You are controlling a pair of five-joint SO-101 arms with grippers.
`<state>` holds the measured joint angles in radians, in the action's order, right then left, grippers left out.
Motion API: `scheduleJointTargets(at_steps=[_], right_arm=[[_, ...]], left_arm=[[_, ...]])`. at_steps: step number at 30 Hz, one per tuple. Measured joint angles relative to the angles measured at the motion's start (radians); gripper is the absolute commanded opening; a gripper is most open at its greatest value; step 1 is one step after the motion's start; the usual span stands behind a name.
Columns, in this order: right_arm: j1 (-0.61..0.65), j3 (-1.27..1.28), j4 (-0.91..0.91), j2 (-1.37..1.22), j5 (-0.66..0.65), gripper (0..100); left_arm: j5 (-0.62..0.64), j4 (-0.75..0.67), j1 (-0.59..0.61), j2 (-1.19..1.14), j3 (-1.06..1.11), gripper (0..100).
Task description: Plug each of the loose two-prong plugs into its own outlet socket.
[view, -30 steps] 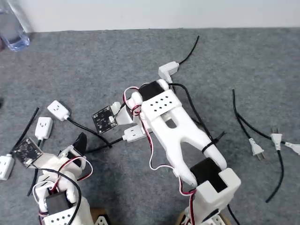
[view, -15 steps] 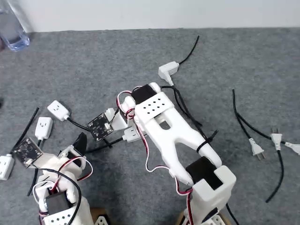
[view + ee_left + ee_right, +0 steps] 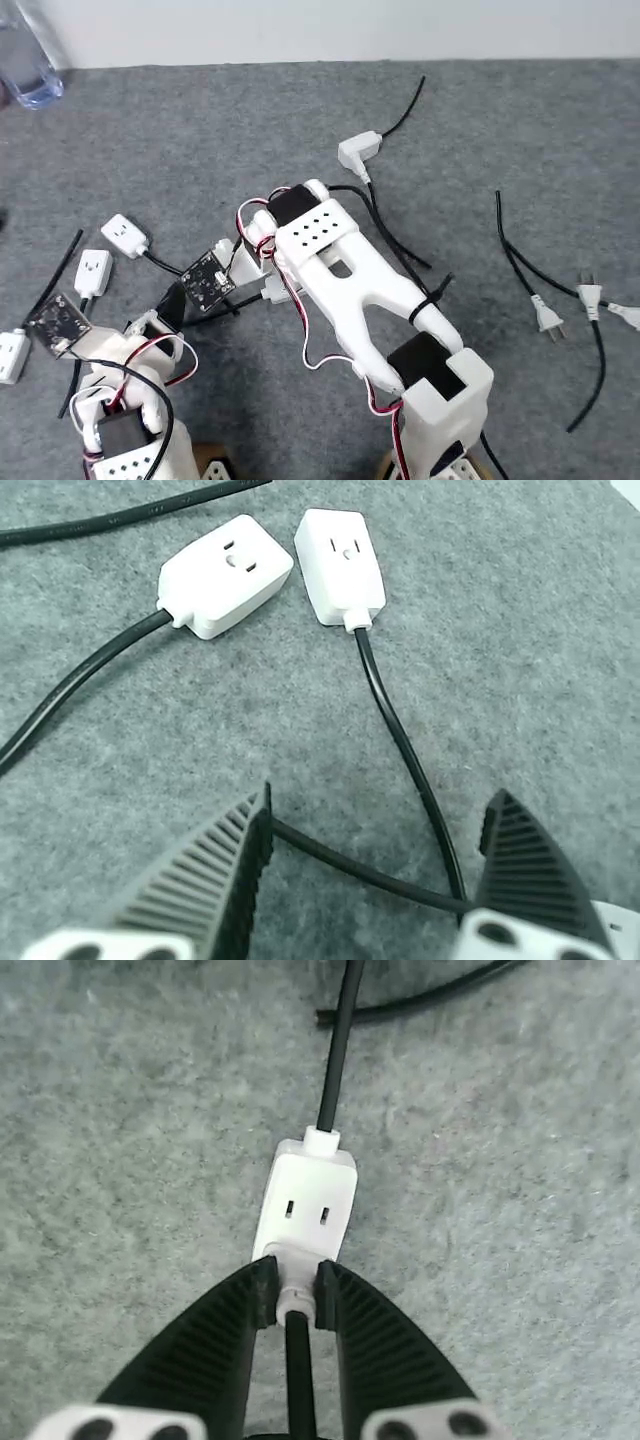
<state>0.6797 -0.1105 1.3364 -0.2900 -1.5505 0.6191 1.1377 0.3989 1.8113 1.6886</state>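
My right gripper (image 3: pixel 293 1280) is shut on a white two-prong plug (image 3: pixel 293 1298) that sits against the end of a white outlet socket (image 3: pixel 305 1205); its black cord runs back between the fingers. In the high view this socket (image 3: pixel 277 291) lies under the right arm's wrist at mid-table. My left gripper (image 3: pixel 380 798) is open, low over a black cable (image 3: pixel 340 860), with two white outlet sockets (image 3: pixel 225 575) (image 3: pixel 340 550) beyond it. Loose plugs (image 3: pixel 547 318) (image 3: pixel 590 297) lie on the mat at the far right.
Another white socket (image 3: pixel 358 152) lies behind the right arm, and one (image 3: pixel 12 355) at the left edge. Black cords cross the grey mat (image 3: pixel 200 130). A water bottle (image 3: pixel 25 60) stands at the back left corner.
The right arm has swung left and toward the near side, carrying the plug with it. The left arm has kept still.
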Motion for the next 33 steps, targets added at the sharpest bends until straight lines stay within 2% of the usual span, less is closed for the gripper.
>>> scheduleJointTargets(at_steps=[13,20,26,33], right_arm=[[-0.041,-0.060,0.006,-0.054,0.000,0.9],[-0.043,-0.097,0.074,-0.058,0.035,0.9],[-0.043,-0.201,0.170,-0.040,0.204,0.9],[-0.041,-0.218,0.176,0.138,0.445,0.9]], left_arm=[[0.000,0.000,0.000,0.000,0.000,32],[0.000,0.000,0.000,0.000,0.000,32],[0.000,0.000,0.000,0.000,0.000,32],[0.000,0.000,-0.044,0.000,0.000,32]])
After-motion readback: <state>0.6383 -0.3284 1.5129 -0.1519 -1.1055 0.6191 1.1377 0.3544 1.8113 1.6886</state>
